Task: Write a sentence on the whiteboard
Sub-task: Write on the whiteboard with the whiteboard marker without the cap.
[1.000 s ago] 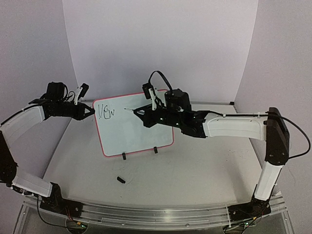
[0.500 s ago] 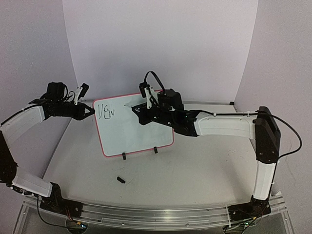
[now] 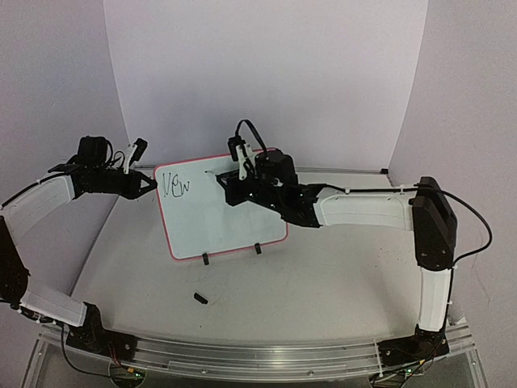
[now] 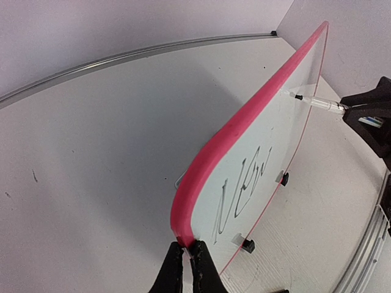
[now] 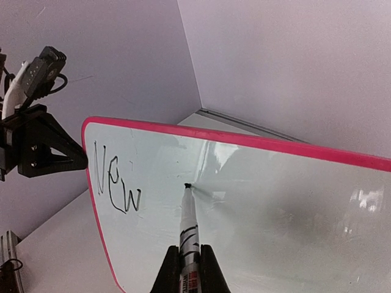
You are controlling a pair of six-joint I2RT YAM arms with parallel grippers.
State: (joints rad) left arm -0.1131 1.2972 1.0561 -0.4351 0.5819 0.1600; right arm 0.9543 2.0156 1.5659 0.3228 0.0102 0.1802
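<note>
The whiteboard stood tilted back on the table, reaching from the left gripper across to the right gripper and on past it. Its pink-red rim ran straight away from the left gripper's fingertips in the left wrist view.

The left gripper was clamped on the board's near corner, its two black fingers pressed together on either side of the rim. The right gripper was closed around a marker, which stuck out forward from between its fingers. The marker's black tip touched the white surface directly ahead of that gripper, in the upper part of the board.

The sentence so far read only "New", in thin black strokes. It lay between the two grippers, just beyond the left one's fingertips and to the left of the marker tip, apart from it.

Two small black feet held the board's lower edge, below and nearer the arm bases than the right gripper. A small black object lay loose on the table, nearer still, well below both grippers.
</note>
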